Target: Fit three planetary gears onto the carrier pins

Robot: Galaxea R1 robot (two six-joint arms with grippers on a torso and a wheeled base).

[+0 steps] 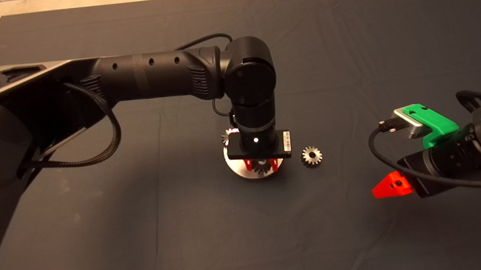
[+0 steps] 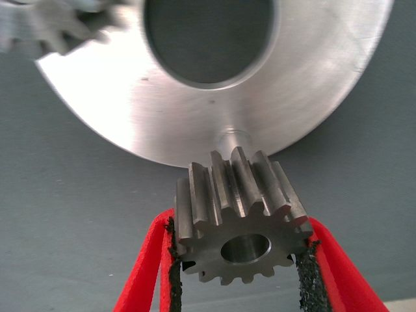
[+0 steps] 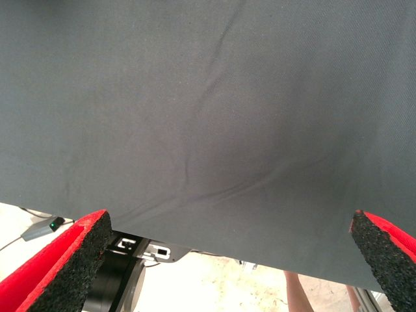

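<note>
One silver carrier disc (image 1: 241,168) lies mid-mat under the left gripper (image 2: 239,260), whose jaws pinch one planetary gear (image 2: 240,218) just above a carrier pin (image 2: 234,138). A second gear (image 1: 228,135) sits on the disc's far edge; a third gear (image 1: 311,156) lies just right of the disc. The right gripper (image 3: 227,260) waits farther right, jaws spread.

Dark mat (image 1: 143,238) — silver disc (image 1: 237,168), loose gear (image 1: 311,156)
</note>
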